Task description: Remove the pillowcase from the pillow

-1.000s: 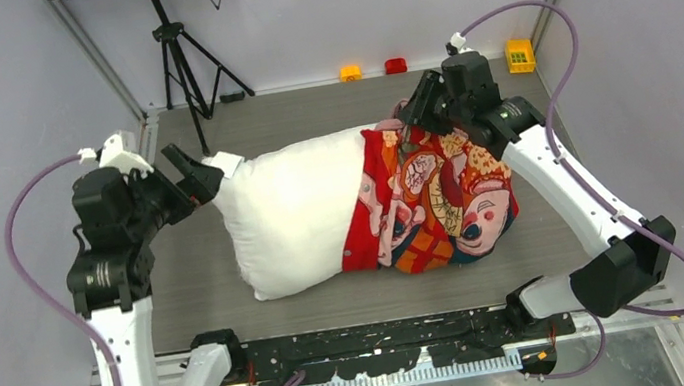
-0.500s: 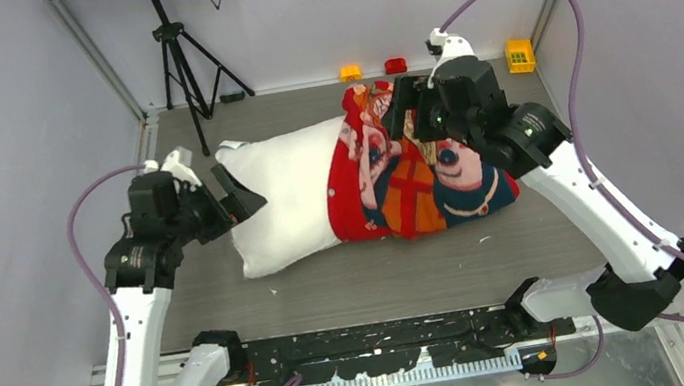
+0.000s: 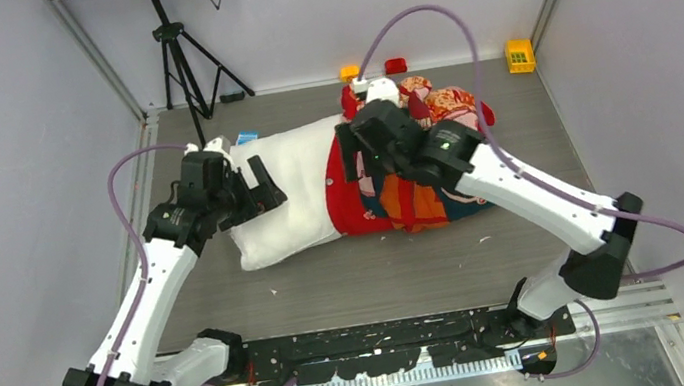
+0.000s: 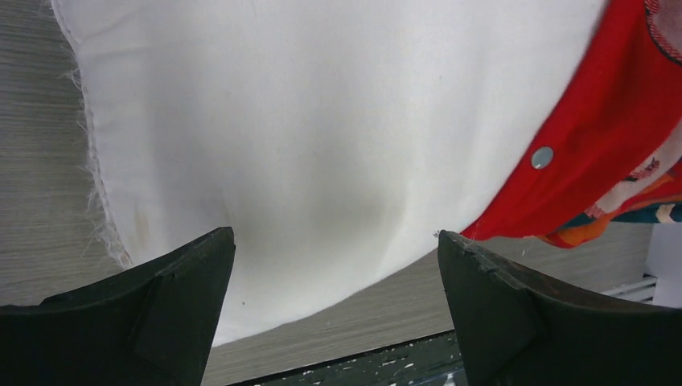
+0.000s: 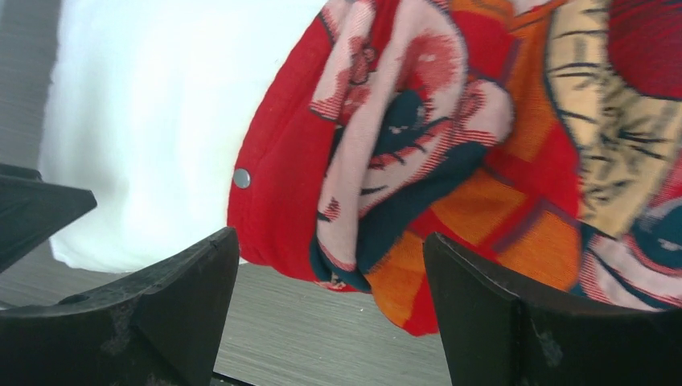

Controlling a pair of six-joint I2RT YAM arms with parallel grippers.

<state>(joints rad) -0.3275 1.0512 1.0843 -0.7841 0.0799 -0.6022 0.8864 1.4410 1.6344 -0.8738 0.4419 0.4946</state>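
The white pillow (image 3: 293, 195) lies across the table with its left half bare. The red printed pillowcase (image 3: 419, 197) covers its right half and is bunched at the far right. My left gripper (image 3: 261, 184) hangs open over the pillow's left end. In the left wrist view the left gripper (image 4: 334, 241) has its jaws wide apart above the pillow (image 4: 322, 121), with the pillowcase (image 4: 611, 161) at the right. My right gripper (image 3: 353, 156) is open over the pillowcase's hem. In the right wrist view the right gripper (image 5: 330, 241) holds nothing, with the pillowcase (image 5: 450, 161) beyond it and the pillow (image 5: 161, 121) at the left.
A black tripod (image 3: 184, 64) stands at the back left. Small orange (image 3: 350, 73), red (image 3: 396, 65) and yellow (image 3: 520, 55) blocks sit along the back wall. A black rail (image 3: 389, 338) runs along the table's near edge.
My right gripper opened, let go of the pillowcase's far end and swung left to its hem. The left arm moved right over the pillow. Pillow and case shifted toward the back.
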